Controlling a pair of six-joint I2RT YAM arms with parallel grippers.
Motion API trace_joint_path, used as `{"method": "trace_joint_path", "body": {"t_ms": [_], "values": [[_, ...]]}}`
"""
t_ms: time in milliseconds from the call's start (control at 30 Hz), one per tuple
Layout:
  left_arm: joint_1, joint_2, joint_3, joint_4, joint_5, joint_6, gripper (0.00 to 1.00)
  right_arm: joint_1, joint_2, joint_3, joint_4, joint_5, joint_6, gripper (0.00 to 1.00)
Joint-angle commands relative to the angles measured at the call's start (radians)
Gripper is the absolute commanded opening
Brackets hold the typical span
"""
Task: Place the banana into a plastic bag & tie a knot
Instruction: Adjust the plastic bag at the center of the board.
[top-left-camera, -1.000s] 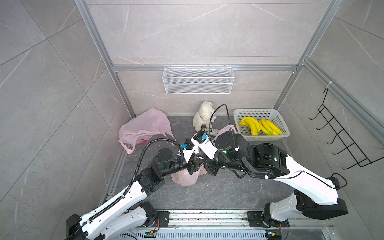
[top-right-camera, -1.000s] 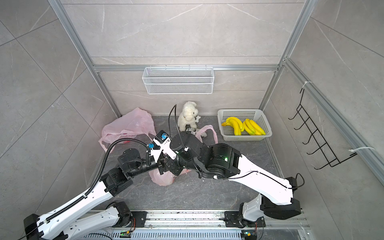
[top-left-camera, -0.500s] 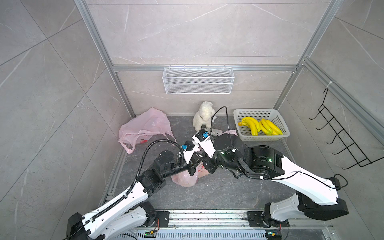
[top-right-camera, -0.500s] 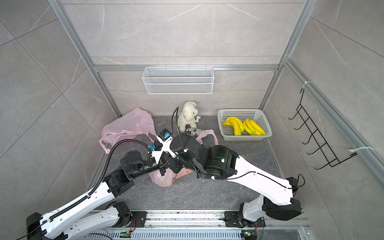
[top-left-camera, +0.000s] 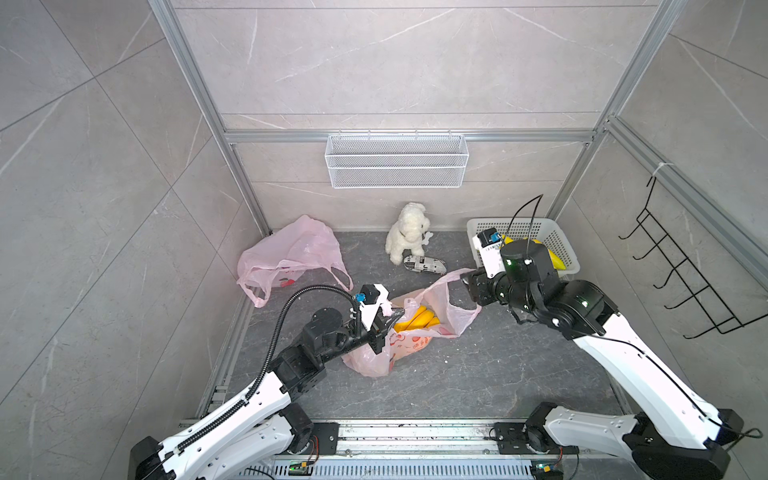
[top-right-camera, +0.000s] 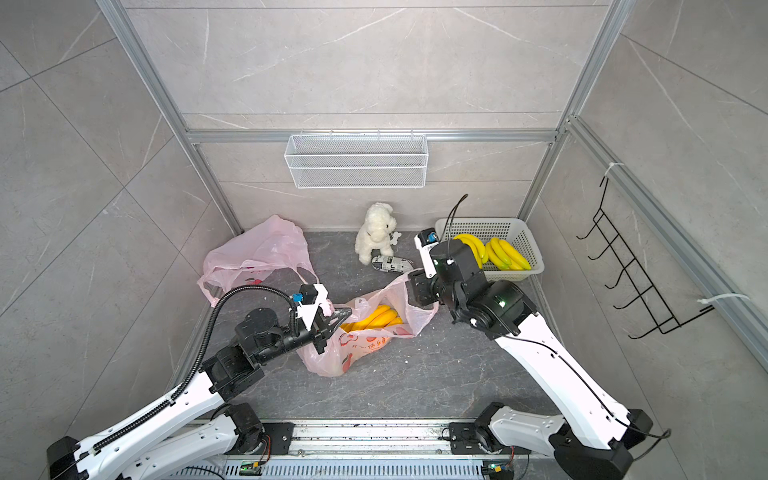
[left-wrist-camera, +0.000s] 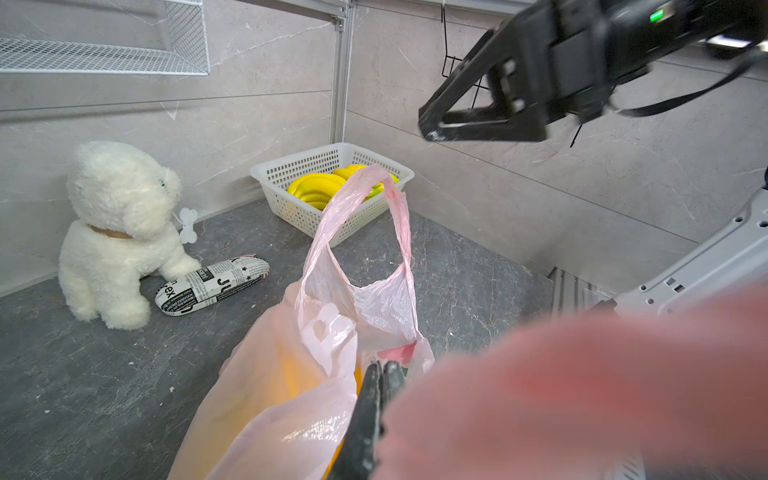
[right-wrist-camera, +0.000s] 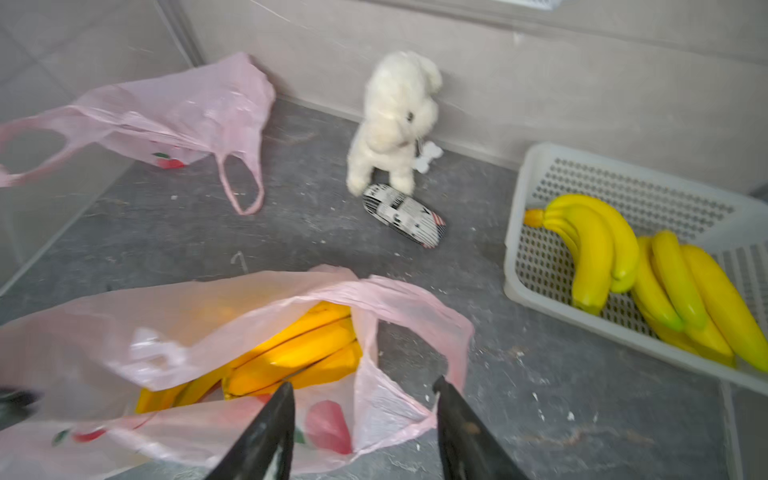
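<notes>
Status: the banana bunch (top-left-camera: 417, 321) is lying inside the pink bag (top-left-camera: 370, 363) at mid-floor, with the bag's mouth gaping. The left claw (left-wrist-camera: 380, 384) is pinching the bag's near rim, jaws closed on the film. The right claw (right-wrist-camera: 363, 386) is hanging with jaws apart, gripping nothing, just beside the free handle loop (left-wrist-camera: 405, 226).

Risks:
- The unsupported loop may be sagging out of reach before a regrasp.
- Thin film could be slipping from the left pinch under pull.
- A sideways tug could be tipping the bunch out.
</notes>
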Motion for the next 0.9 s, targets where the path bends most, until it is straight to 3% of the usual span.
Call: {"method": "trace_joint_path", "body": {"t_ms": [0,167,333,567,733,867], "values": [[0.008,-0.028,0.011,0.005,-0.016,-0.004,0.00,-0.114,0.011,-0.070,0.016,-0.150,0.004,0.59],[0.010,-0.037,0.017,-0.008,-0.026,-0.001,0.00,-0.155,-0.015,-0.165,0.064,-0.204,0.029,0.63],[0.015,-0.041,0.019,-0.018,-0.030,0.002,0.00,-0.188,-0.008,-0.235,0.105,-0.188,0.034,0.58],[0.022,-0.040,0.023,-0.031,-0.035,0.001,0.00,-0.193,0.007,-0.248,0.154,-0.170,0.026,0.35],[0.025,-0.041,0.025,-0.028,-0.034,-0.004,0.00,-0.194,0.015,-0.248,0.161,-0.156,0.013,0.28],[0.026,-0.042,0.032,-0.034,-0.042,-0.008,0.00,-0.194,0.025,-0.248,0.158,-0.136,0.014,0.12]]}}
